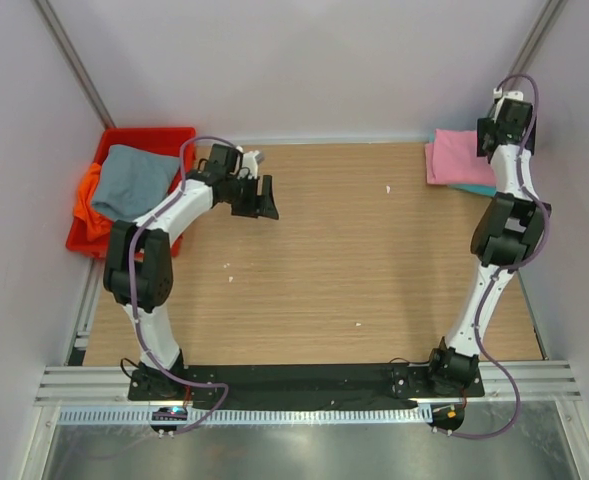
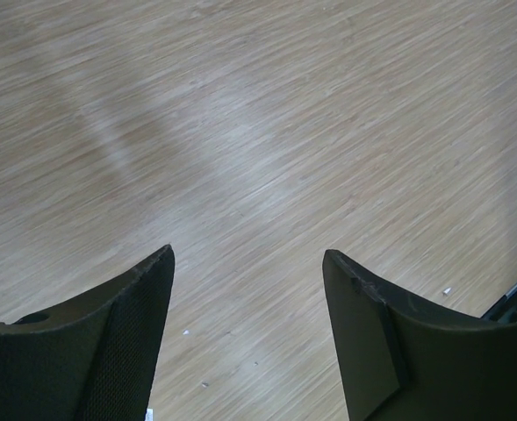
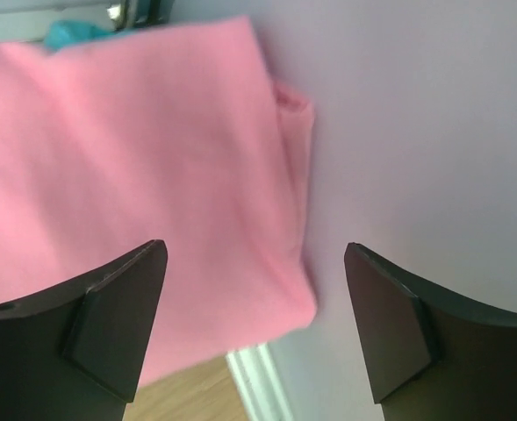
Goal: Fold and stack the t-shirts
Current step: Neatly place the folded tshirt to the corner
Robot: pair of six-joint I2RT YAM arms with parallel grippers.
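Wooden tabletop (image 1: 354,260). At its far-left corner, red bin (image 1: 149,133), holding grey t-shirt (image 1: 134,180) heaped over orange t-shirt (image 1: 89,207). At far-right corner, folded pink t-shirt (image 1: 456,157) lying on teal t-shirt (image 1: 476,188). Left tool (image 2: 247,254) spread wide, gripping nothing, over wood near the bin. Right tool (image 3: 254,247) spread wide, gripping nothing, above the pink t-shirt.

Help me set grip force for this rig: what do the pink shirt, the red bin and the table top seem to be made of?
Pink shirt: soft cloth, matte; it lies folded with rounded, limp edges. Red bin: likely moulded plastic, smooth and evenly coloured, with a stiff straight rim. Table top: wood-grain surface with a faint sheen, possibly laminate; fine parallel streaks show.
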